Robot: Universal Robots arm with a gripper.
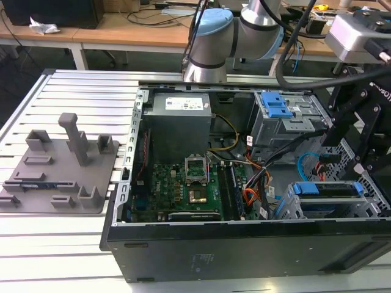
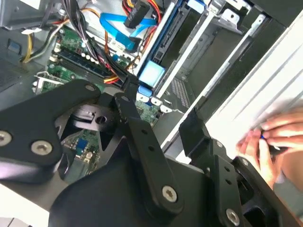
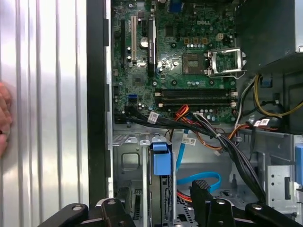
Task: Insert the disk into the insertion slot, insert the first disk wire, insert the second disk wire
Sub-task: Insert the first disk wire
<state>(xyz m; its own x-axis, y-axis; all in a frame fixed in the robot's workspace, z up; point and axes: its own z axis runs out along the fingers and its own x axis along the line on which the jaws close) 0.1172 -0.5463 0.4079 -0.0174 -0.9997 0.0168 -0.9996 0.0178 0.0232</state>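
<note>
The black pincer point(image 3: 156, 198) is open and empty, and the blue-framed dark flat disk point(image 3: 160, 163) sits just ahead between its fingers point(image 3: 201, 194), inside the silver holed metal slot point(image 3: 128, 161).

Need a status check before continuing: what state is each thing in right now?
claw: open, empty
disk: seated in the insertion slot
insertion slot: holds the disk
computer case: side open
processor socket: cover flipped open
blue cable: loose near the slot, connection unclear
</note>
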